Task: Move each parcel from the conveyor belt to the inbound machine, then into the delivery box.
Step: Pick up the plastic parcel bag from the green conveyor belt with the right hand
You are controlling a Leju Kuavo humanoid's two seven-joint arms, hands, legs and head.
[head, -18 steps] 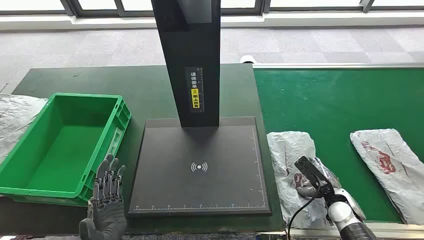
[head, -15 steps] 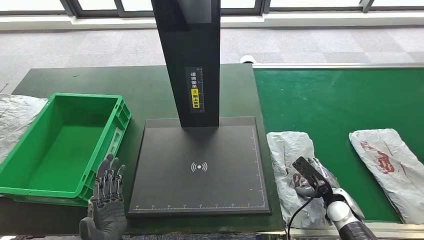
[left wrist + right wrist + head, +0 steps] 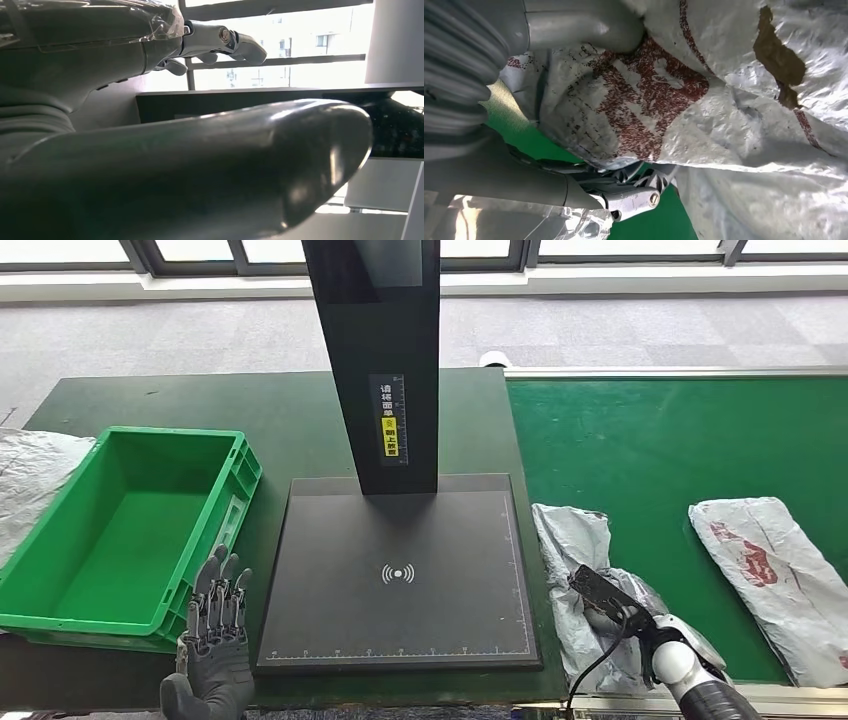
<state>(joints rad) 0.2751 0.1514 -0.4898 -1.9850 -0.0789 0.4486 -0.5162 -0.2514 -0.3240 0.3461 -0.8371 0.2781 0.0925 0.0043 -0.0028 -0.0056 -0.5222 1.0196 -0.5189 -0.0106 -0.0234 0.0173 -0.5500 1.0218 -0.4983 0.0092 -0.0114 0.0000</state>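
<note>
Parcels lie on the green belt (image 3: 660, 440) at right: a crumpled white bag (image 3: 585, 580) with red print at the belt's near left edge, just beside the scanner base (image 3: 400, 575), and a second bag (image 3: 770, 580) well to its right. The right hand (image 3: 625, 612) rests on the near end of the first bag; in the right wrist view the thumb (image 3: 584, 25) presses on one face of the plastic while the darker fingers (image 3: 629, 187) curl under its edge, so the hand grips the bag (image 3: 704, 115), which lies against the belt (image 3: 514, 125).

The left hand (image 3: 212, 640) hovers at the near left, over the tabletop (image 3: 200, 400) between the green box (image 3: 120, 525) and the scanner base, fingers (image 3: 215, 590) straight, slightly apart and holding nothing. In the left wrist view the fingers (image 3: 225, 42) point toward bright windows.

The scanner's black post (image 3: 385, 360) rises from the far edge of its base, bearing a yellow label (image 3: 391, 435). The box stands on the tabletop's left side, with another white bag (image 3: 30, 480) beyond its left wall.
</note>
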